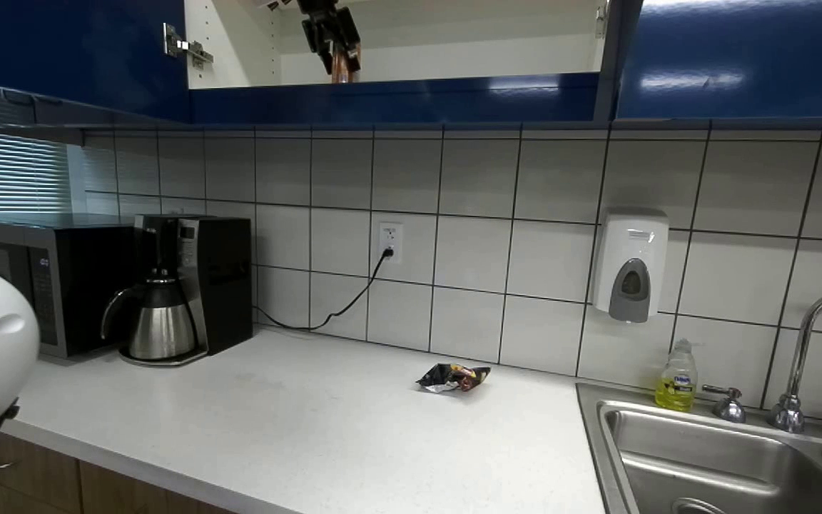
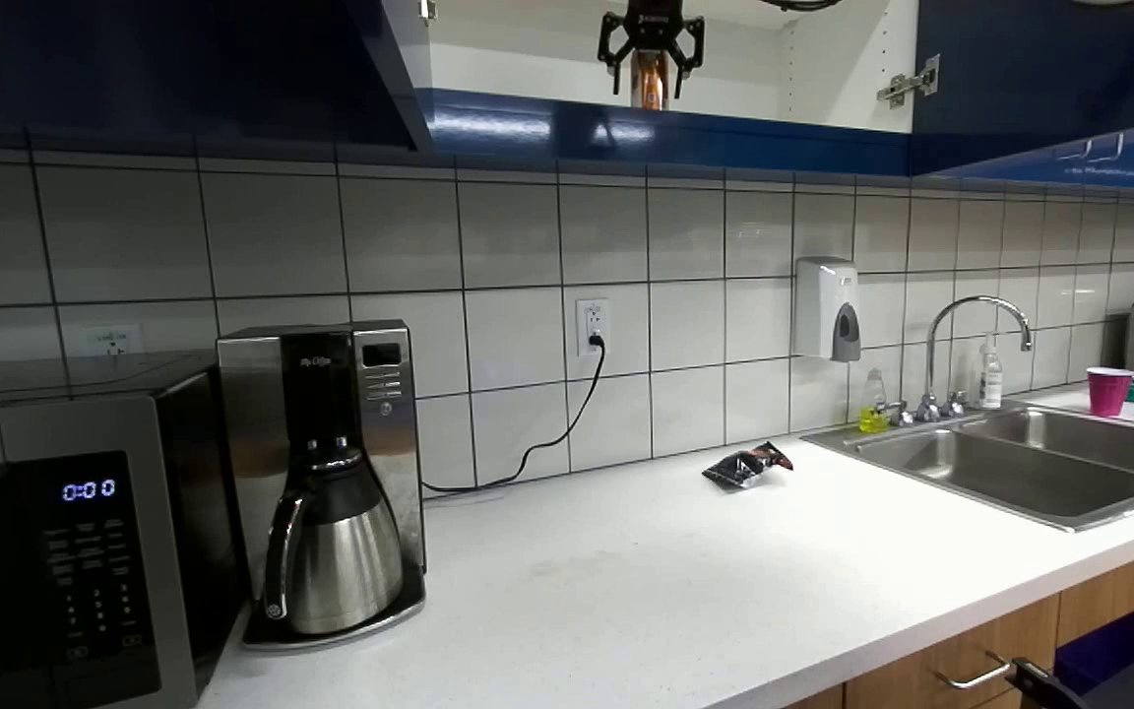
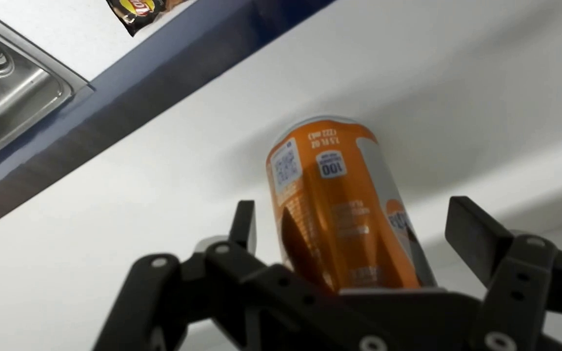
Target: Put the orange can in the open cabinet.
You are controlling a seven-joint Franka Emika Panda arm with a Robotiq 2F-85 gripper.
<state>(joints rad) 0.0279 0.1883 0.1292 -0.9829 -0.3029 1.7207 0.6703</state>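
Note:
The orange can [image 1: 340,69] stands upright in the open cabinet [image 1: 411,101], near its front edge; the front lip hides its base in both exterior views. The can [image 2: 650,83] and the cabinet's blue front lip [image 2: 567,126] show in an exterior view. In the wrist view the can [image 3: 332,204] rests on the pale cabinet floor [image 3: 193,180]. My gripper [image 2: 648,89] points down over the can. Its fingers are open on both sides, with a gap between each finger and the can. The gripper [image 3: 359,219] hides the can's top in the wrist view.
The cabinet's blue door [image 1: 83,57] stands open beside the opening. Below are a dark snack packet [image 1: 454,377] on the counter, a coffee maker [image 2: 331,492], a microwave [image 2: 85,532], a soap dispenser [image 1: 632,264] and a sink [image 1: 711,457].

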